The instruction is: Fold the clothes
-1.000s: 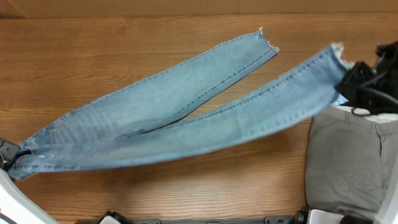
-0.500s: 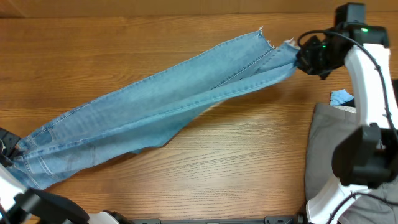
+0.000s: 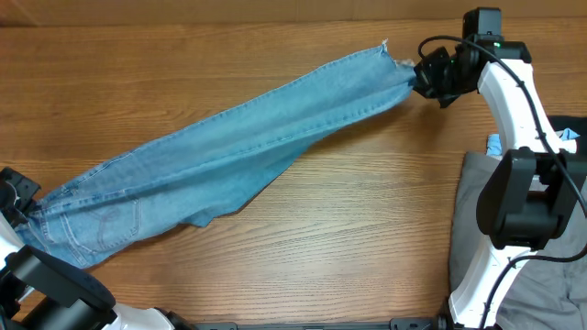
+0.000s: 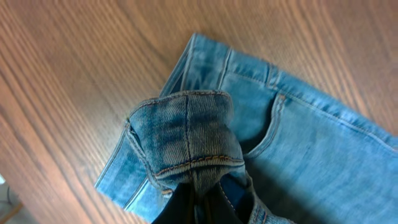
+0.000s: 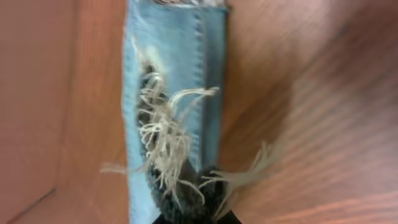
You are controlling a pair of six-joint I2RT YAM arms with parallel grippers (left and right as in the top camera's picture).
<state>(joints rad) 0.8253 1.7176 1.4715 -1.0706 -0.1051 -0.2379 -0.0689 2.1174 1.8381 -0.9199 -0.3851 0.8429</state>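
Item one, my right hand (image 3: 429, 78): fingers pressed together on the frayed hem (image 5: 165, 137) of one leg, pale threads spilling around the fingertips in the wrist view, held at the far right end of the garment well above the table (image 3: 348, 247). Item two, my left hand (image 3: 16, 200): at the near left edge, pinching a bunched fold of the waistband (image 4: 186, 134), the denim doubled over above the fingertips, with the curved pocket seam lying flat just beyond it. Item three, the jeans (image 3: 229, 156): light-blue denim, stretched between my two hands in a long diagonal from near left to far right, one leg laid over the other so the pair reads as a single band. The other leg's hem shows just beside my right hand, a little farther back, so the two hems do not quite line up. A loose flap of cloth juts out along the near edge at mid-length, uneven with the rest. Item four, the grey trousers (image 3: 477, 229): flat at the right side of the table, well apart from the jeans, not yet handled. Step in hand, by my judgement: the lengthwise fold, leg onto leg, nearly laid. Next move calls for setting the held hem squarely on its partner, easing the tension so the flap settles, then letting go and regripping for a crosswise fold of hems toward waistband.
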